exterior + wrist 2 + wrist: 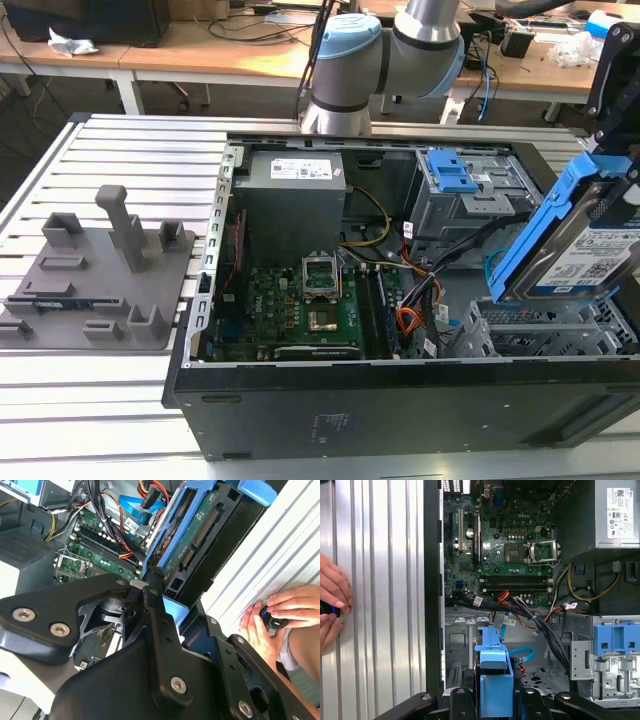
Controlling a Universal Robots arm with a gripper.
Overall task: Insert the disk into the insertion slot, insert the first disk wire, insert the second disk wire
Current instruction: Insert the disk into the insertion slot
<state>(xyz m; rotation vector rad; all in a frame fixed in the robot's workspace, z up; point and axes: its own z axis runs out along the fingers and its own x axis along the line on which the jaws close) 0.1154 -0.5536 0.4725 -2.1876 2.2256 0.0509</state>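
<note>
Exterior view: open computer case (350,410) on a slatted metal table (120,130)
Claw: the gripper (495,700) is clamped on the blue frame of the disk (592,250)
Disk: at the exterior view's right, steeply tilted, low end just over the insertion slot (500,335); contact cannot be told
Slot: grey perforated cage in the near corner of the case, disk not yet inside
First wire: the first disk wire (408,322) lies loose between motherboard (290,300) and cage
Second wire: the second disk wire (522,656) loops just beside the cage
Hand: a person's hand (280,615) rests on the table outside the case
</note>
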